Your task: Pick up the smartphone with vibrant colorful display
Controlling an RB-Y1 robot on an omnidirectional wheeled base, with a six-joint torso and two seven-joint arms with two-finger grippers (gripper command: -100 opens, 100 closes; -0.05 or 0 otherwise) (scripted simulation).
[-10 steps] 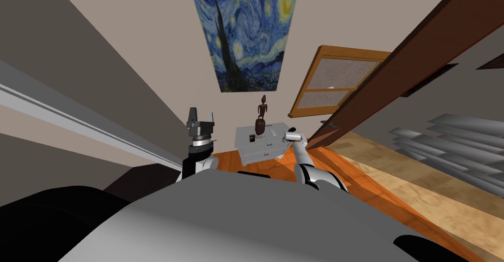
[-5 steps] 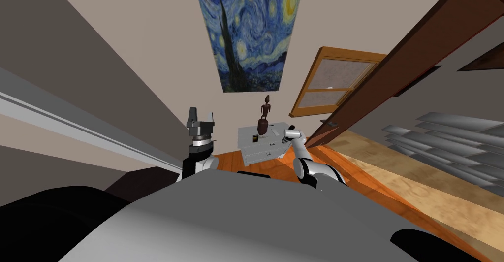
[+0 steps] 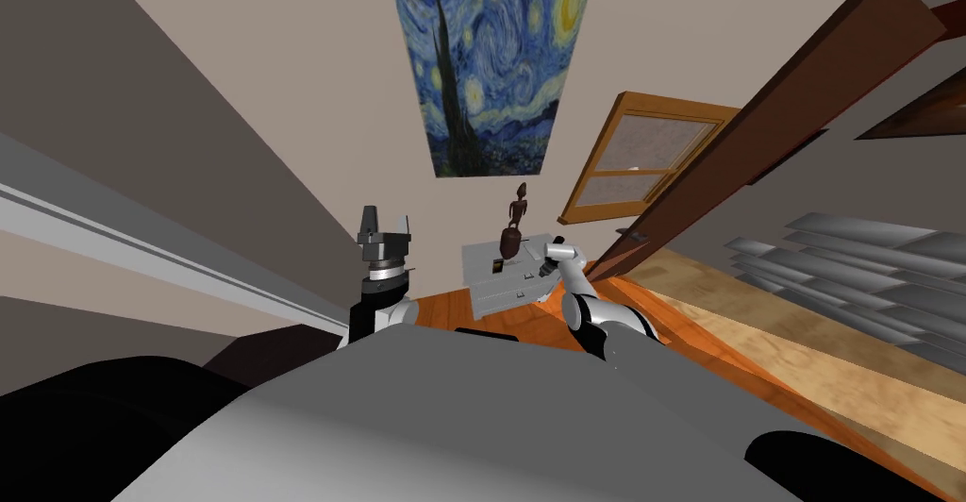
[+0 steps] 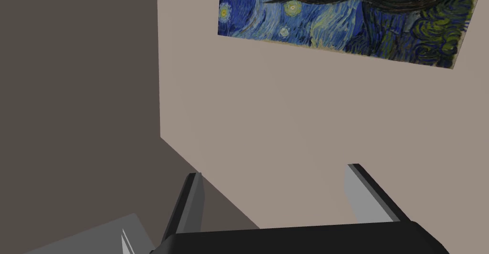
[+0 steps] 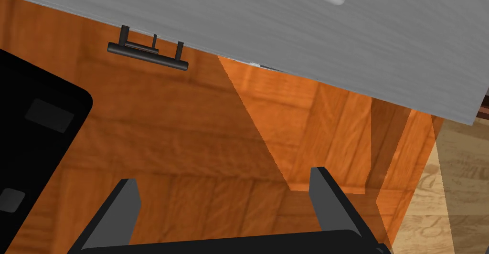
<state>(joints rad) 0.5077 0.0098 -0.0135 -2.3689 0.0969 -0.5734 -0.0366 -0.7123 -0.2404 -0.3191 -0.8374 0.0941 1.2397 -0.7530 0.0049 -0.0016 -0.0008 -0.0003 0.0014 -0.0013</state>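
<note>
**Worktop** (image 3: 479, 259): grey top of a low drawer unit, set against the beige wall beneath a blue swirled painting (image 3: 491, 62). Open orange wood floor (image 3: 443, 303) lay before its front edge. A brown door (image 3: 755, 147) slanted close past its right end, with paler floor beyond.

**Smartphone** (image 3: 496, 265): small and dark, with a yellow fleck on its face. It lay on the worktop toward the front edge, just beside a dark brown figurine (image 3: 513, 227) that stood upright there. It was apart from both claws.

**Right claw** (image 5: 228, 203): fingers spread wide, gripping nothing. It pointed down at the floor just off the worktop's front edge, toward the right corner. A dark bar handle (image 5: 148, 53) jutted from the unit's front under that edge. The right arm reached forward, its wrist (image 3: 566, 256) at the worktop's right end, on the far side of the figurine from the smartphone.

**Left claw** (image 3: 384, 227): held upright on a raised forearm, left of the worktop and well apart from it. Its fingers were spread and held nothing.
</note>
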